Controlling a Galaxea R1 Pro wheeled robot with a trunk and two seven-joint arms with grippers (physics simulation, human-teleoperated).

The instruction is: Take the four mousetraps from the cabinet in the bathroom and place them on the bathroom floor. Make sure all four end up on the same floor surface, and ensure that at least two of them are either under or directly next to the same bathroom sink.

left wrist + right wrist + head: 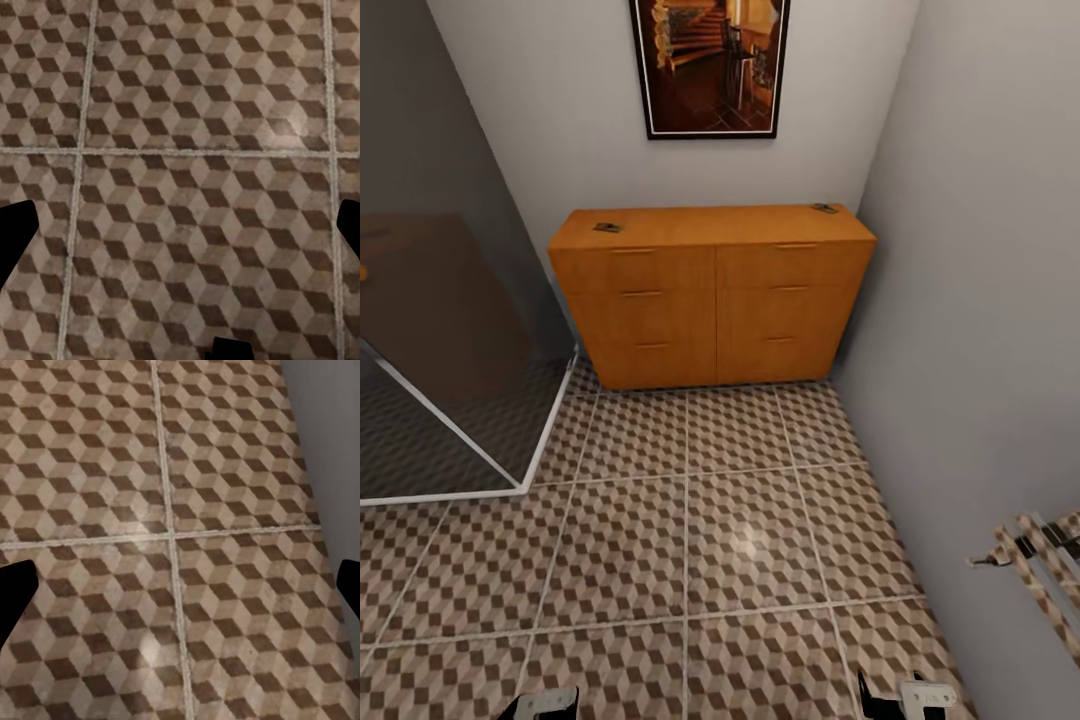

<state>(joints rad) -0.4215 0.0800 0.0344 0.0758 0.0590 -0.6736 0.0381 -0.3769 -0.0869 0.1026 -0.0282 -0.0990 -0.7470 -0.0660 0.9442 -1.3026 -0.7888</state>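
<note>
The orange-brown cabinet point(712, 295) stands against the far wall with all its drawers closed. Two tiny dark mousetraps lie on its top, one near the left end point(607, 228) and one at the back right corner point(823, 208). The cube-patterned bathroom floor point(690, 520) stretches from the cabinet towards me. My left gripper point(540, 705) and right gripper point(905, 697) hang low at the near edge, far from the cabinet. In the wrist views, the left gripper point(180, 232) and right gripper point(180, 589) are open over bare tiles, holding nothing. The sink is out of view.
A glass shower enclosure point(450, 340) with a white frame takes up the left side. A grey wall point(980, 300) closes the right, with a slatted rail fixture point(1040, 560) on it near me. A framed picture point(710, 65) hangs above the cabinet.
</note>
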